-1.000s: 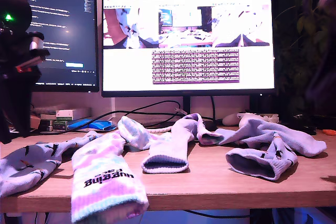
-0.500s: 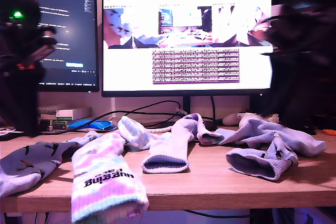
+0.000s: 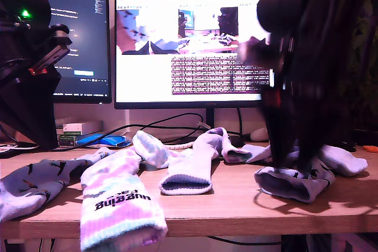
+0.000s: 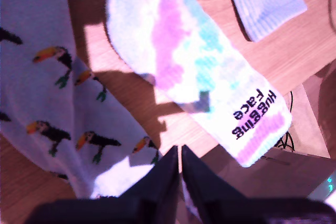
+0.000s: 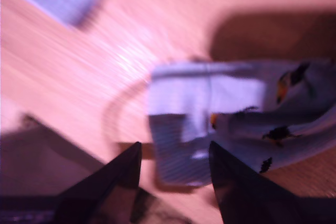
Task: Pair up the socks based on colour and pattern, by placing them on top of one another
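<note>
My first end effector (image 4: 180, 165): pressed together, above the bench (image 4: 294, 40), near Hugging Face sock (image 4: 199, 72).
My second end effector (image 5: 175, 169): spread, over toucan sock (image 5: 231, 95), well apart from Hugging Face sock.

Soft knitted cloth socks (image 3: 121, 199) on matt wood-grain table (image 3: 236, 208).

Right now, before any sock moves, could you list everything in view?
toucan socks: two, pale lavender; one at the exterior view's left, one at its right.
tie-dye sock: one seen, pink-mint, black Hugging Face lettering; front, overhanging the desk edge.
plain socks: two, lavender; centre and back right of the exterior view.
monitors: two, lit; behind.
desk: one, wooden.
my first gripper: shut, by the exterior view's left toucan sock.
my second gripper: open, over the other toucan sock.
</note>
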You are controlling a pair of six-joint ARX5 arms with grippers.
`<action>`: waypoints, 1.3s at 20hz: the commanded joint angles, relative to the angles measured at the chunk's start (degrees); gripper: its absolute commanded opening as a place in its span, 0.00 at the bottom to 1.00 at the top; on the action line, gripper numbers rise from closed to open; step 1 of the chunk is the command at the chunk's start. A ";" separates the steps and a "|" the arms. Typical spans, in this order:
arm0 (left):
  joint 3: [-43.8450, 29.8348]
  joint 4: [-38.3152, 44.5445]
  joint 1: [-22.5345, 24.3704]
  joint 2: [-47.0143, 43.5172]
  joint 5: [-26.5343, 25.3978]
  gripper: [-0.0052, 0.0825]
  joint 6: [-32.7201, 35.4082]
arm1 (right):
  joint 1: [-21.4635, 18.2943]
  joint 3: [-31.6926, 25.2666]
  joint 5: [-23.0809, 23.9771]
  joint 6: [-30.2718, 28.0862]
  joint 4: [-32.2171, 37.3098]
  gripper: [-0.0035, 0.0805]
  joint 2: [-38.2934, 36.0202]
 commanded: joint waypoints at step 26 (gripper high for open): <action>-0.44 19.28 -5.88 0.46 12.66 0.31 -0.90 | 7.19 27.85 2.73 -1.55 -16.37 0.03 0.72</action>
